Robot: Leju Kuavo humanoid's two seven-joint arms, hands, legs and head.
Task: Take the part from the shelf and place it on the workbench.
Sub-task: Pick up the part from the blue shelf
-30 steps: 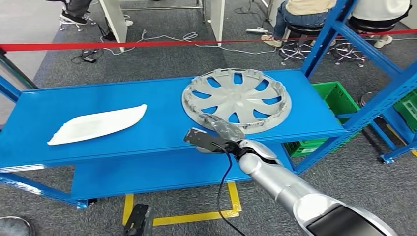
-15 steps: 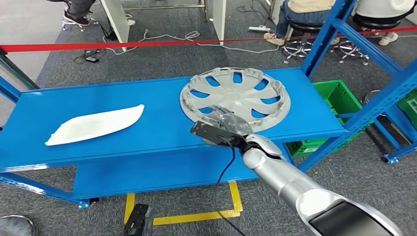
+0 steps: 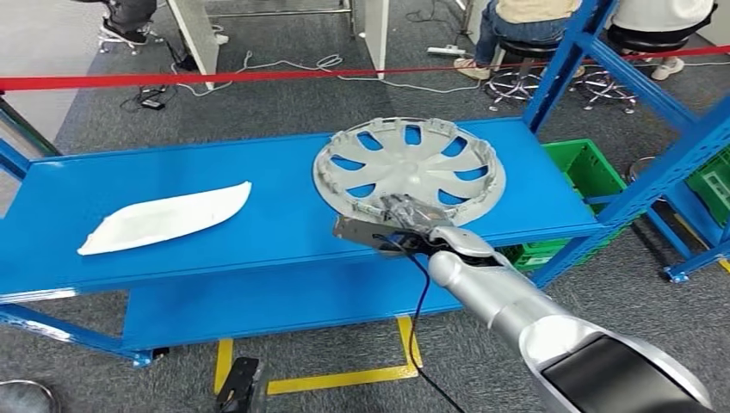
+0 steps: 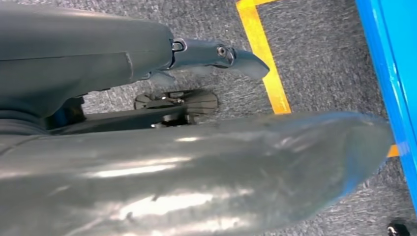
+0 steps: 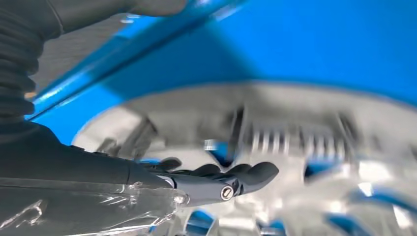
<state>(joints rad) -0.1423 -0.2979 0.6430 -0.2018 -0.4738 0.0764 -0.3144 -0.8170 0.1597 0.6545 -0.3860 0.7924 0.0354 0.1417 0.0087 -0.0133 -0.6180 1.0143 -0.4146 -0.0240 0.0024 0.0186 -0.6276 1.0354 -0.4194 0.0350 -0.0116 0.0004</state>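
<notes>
A silver wheel cover (image 3: 409, 172) lies flat on the blue shelf (image 3: 275, 224), toward its right end. A white curved part (image 3: 163, 217) lies on the shelf's left half. My right hand (image 3: 400, 219) reaches in from the lower right, fingers stretched over the cover's near rim and holding nothing. The right wrist view is blurred: the dark fingers (image 5: 241, 177) point at the cover's rim (image 5: 295, 128), and I cannot tell whether they touch it. My left hand (image 4: 187, 147) hangs over the floor, a dark finger (image 4: 216, 53) straight out, holding nothing.
Blue uprights (image 3: 641, 185) frame the shelf's right end, with a green crate (image 3: 590, 168) behind them. A lower shelf level (image 3: 284, 297) sits under the top one. Red barrier tape (image 3: 258, 77) crosses behind. People sit on stools (image 3: 525, 21) at the back. Yellow tape (image 3: 344, 379) marks the floor.
My right hand has moved only a little to the right, its fingers still over the wheel cover's near rim. The view shifted slightly. Both parts lie where they were.
</notes>
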